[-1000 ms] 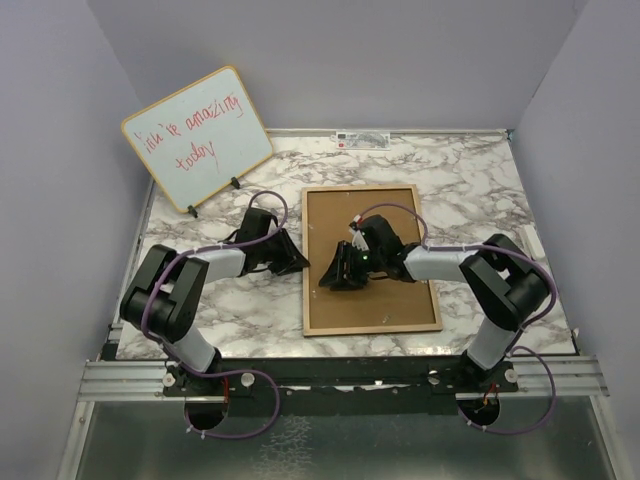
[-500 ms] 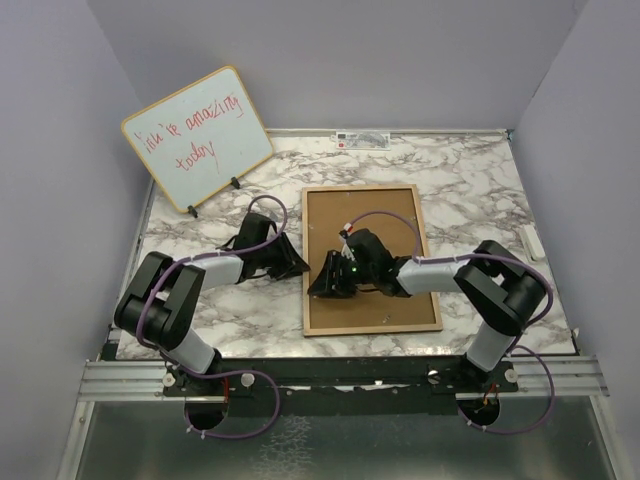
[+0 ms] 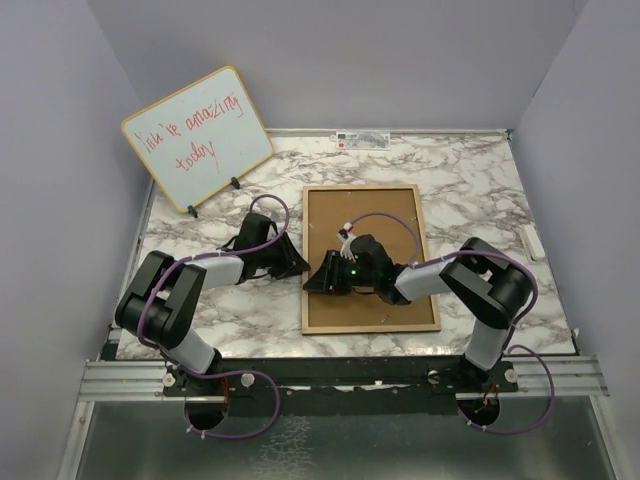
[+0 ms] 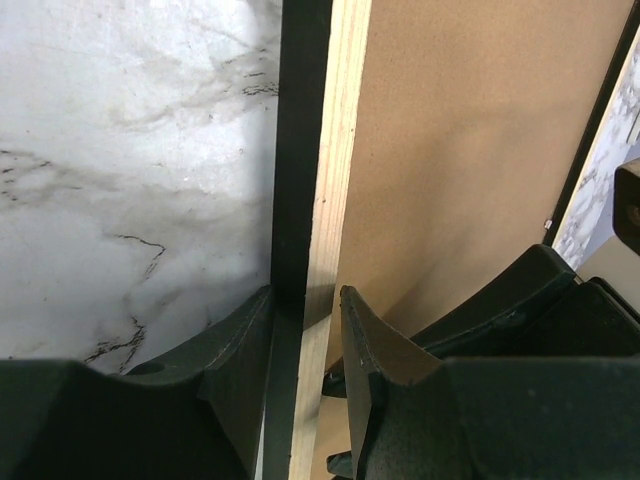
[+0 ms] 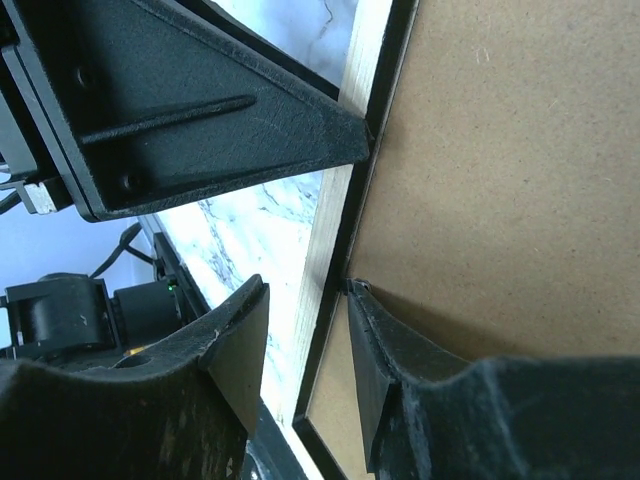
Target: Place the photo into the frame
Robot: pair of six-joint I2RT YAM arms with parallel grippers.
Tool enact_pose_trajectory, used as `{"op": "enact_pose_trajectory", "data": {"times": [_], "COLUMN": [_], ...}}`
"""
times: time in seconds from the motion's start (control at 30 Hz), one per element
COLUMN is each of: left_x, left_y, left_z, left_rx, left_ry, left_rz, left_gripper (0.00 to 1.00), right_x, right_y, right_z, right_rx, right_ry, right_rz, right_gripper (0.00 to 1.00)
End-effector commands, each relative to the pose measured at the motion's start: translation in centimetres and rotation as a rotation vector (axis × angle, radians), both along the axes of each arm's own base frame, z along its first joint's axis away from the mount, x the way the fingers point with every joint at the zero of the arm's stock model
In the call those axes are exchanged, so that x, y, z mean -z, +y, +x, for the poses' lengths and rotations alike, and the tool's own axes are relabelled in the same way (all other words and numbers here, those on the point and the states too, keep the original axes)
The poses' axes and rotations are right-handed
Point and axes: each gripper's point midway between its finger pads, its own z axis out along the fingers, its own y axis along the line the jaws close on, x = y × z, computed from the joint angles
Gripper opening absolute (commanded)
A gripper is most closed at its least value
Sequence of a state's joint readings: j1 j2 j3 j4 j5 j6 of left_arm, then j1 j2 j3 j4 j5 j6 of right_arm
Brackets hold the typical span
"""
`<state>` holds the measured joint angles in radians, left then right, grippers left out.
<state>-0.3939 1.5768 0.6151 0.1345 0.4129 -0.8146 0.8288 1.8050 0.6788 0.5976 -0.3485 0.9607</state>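
The frame (image 3: 360,188) lies flat on the marble table, light wood face up, with a plain brown board (image 3: 372,215) inside it. No photo shows in any view. My left gripper (image 3: 303,268) reaches in from the left, and its jaws are part open across the frame's left rail (image 4: 325,150), one finger on the black outer side, the other at the inner edge (image 4: 307,295). My right gripper (image 3: 313,284) comes from the right over the board and straddles the same rail (image 5: 333,225) slightly nearer. It is open (image 5: 307,285), with one fingertip on the board's edge and the other off the rail.
A wood-edged whiteboard (image 3: 197,137) with red handwriting leans at the back left. A small label strip (image 3: 362,138) lies at the table's back edge and a small white piece (image 3: 531,243) at its right edge. Grey walls close in three sides.
My right gripper has slid left across the brown board to the frame's left rail, its jaws narrowing a little. The left gripper stays at the rail, barely moved.
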Motion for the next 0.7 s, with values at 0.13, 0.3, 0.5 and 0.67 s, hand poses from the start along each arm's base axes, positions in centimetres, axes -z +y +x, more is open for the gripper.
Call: {"op": "enact_pose_trajectory", "data": {"times": [0.13, 0.3, 0.5, 0.67], "left_x": [4.1, 3.9, 3.6, 2.9], "left_y": [1.6, 1.6, 2.1, 3.0], "left_z": [-2.3, -2.2, -1.6, -1.0], "left_rx": [0.011, 0.009, -0.016, -0.047], "left_ry": [0.093, 0.089, 0.072, 0.042], "left_rz": [0.108, 0.108, 0.137, 0.185], "left_gripper": [0.36, 0.36, 0.36, 0.46], "right_x": [4.8, 4.8, 2.4, -1.3], "right_y": [-1.8, -1.5, -0.9, -1.8], "right_z": [0.0, 0.1, 0.0, -0.3], "right_rx": [0.055, 0.073, 0.041, 0.051], "right_ry": [-0.012, -0.025, -0.093, -0.171], "right_rz": [-0.122, -0.096, -0.018, 0.031], "right_gripper": [0.43, 0.43, 0.53, 0.58]}}
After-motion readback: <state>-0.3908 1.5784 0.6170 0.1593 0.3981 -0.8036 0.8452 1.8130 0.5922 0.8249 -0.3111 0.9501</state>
